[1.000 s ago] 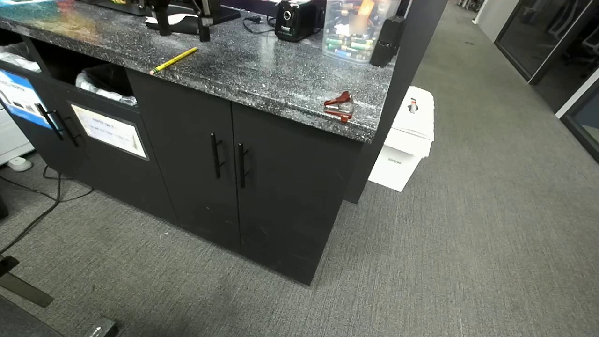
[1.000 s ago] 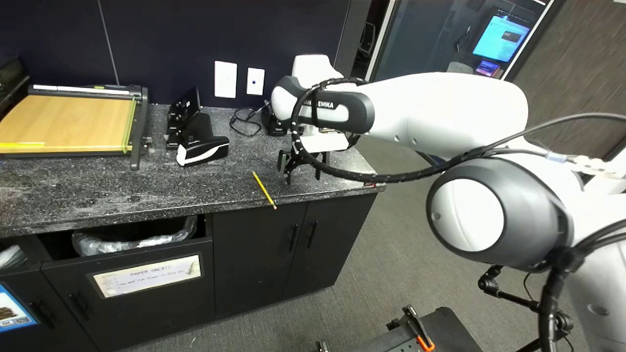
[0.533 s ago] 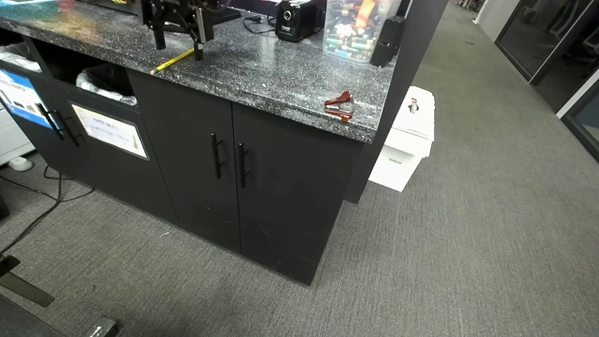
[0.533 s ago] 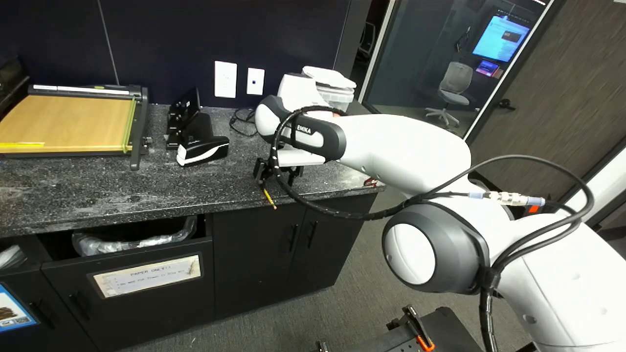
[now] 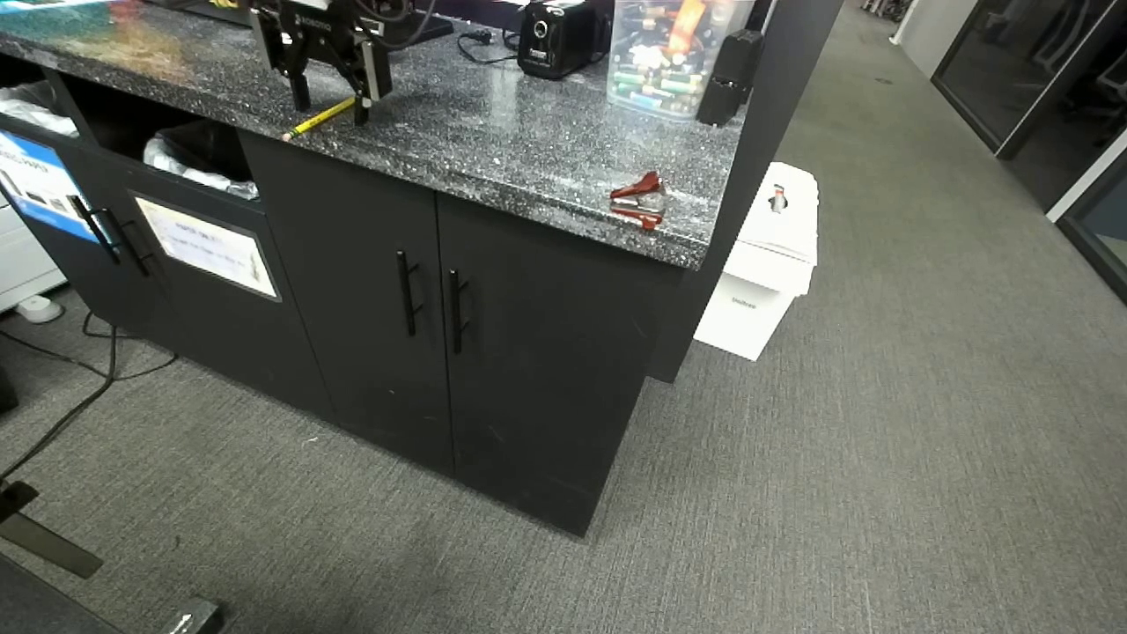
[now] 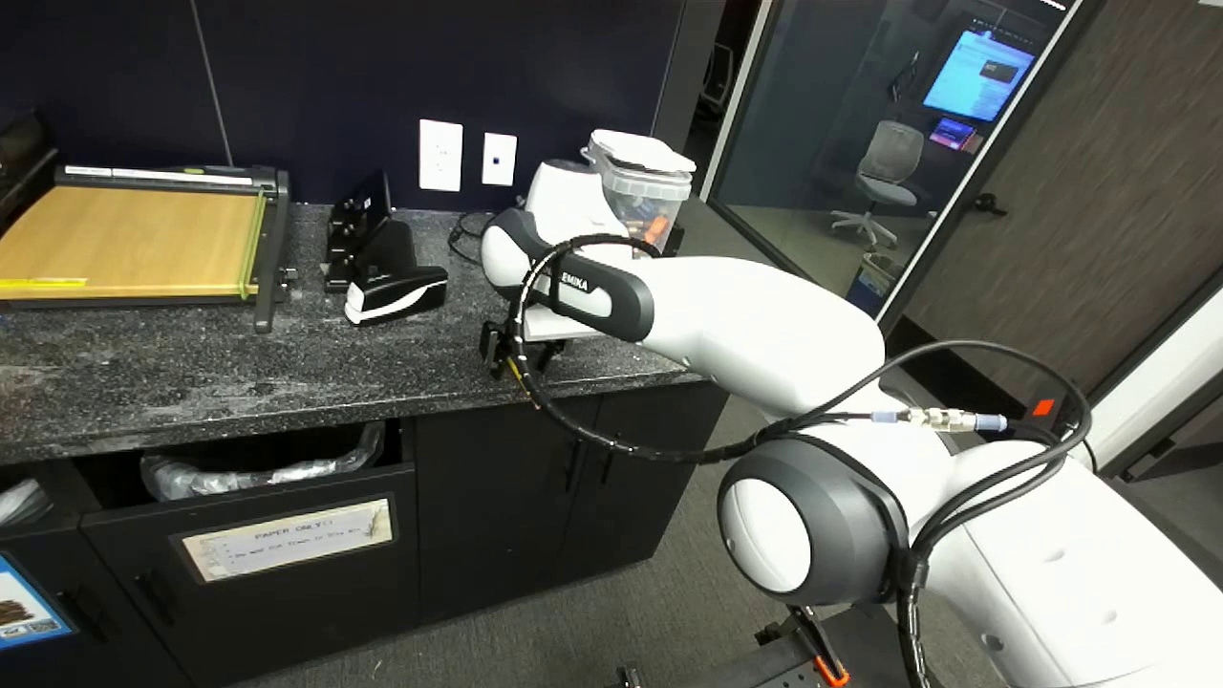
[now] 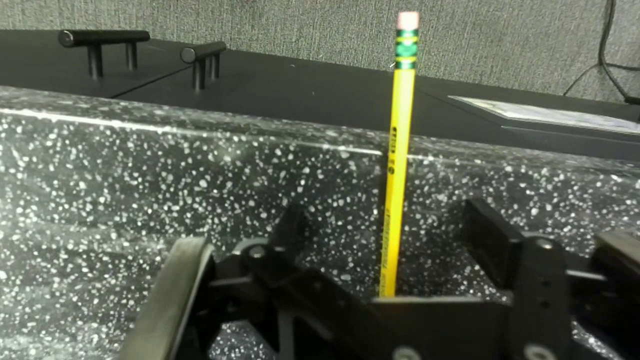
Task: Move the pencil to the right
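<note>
At the left of the wrist view stands one blunt, dark finger [image 7: 290, 227]; in the middle, a slim yellow pencil [image 7: 399, 150] with a green-banded collar and pink eraser lies on the speckled dark stone counter [image 7: 100, 190], eraser end jutting past the front edge; at the right stands a second, matching finger [image 7: 491, 240]. So the black two-fingered gripper [image 7: 384, 210] is spread astride the pencil, pinching nothing; how near its tips are to the stone is unclear.

The step in hand looks like the grasp: centre the barrel, go low without pressing the counter, squeeze gently so it does not roll, and lift before carrying it toward the right-hand end seen in both exterior views.

Counted left to right, the wrist view has two black bar handles [image 7: 107, 37], one pencil between two fingers, and one pale printed sign [image 7: 550, 113]; an exterior view adds one black box-shaped device [image 5: 559, 44], one clear plastic tub [image 5: 623, 35] and one small red-and-silver object [image 5: 641, 187].
</note>
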`<move>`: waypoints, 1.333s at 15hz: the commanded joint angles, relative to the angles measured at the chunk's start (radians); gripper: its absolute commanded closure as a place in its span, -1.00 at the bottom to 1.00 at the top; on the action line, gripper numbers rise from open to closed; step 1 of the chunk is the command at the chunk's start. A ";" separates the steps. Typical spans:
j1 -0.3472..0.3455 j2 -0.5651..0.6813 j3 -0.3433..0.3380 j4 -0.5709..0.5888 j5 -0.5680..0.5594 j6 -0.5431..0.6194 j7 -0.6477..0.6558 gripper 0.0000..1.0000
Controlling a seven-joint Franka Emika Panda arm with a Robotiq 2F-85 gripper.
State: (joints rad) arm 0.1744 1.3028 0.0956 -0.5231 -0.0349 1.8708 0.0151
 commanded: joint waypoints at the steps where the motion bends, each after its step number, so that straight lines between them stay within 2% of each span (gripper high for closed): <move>1: 0.010 0.041 0.008 0.056 0.005 0.029 -0.008 0.00; 4: 0.016 0.040 0.003 0.058 0.003 0.043 0.001 0.44; 5: 0.028 0.081 -0.013 0.137 0.018 0.011 0.002 0.58; 7: 0.032 0.088 -0.015 0.156 0.019 0.009 0.009 0.89; 8: 0.033 0.094 -0.016 0.168 0.019 0.009 0.012 0.98; 9: 0.031 0.039 -0.018 0.070 0.018 0.062 0.018 1.00; 14: 0.029 0.021 -0.030 0.074 0.013 0.118 0.030 0.96; 20: -0.044 -0.037 -0.022 0.074 0.046 0.087 0.081 0.96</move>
State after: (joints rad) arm 0.1653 1.3082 0.0788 -0.4408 -0.0284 1.9833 0.0690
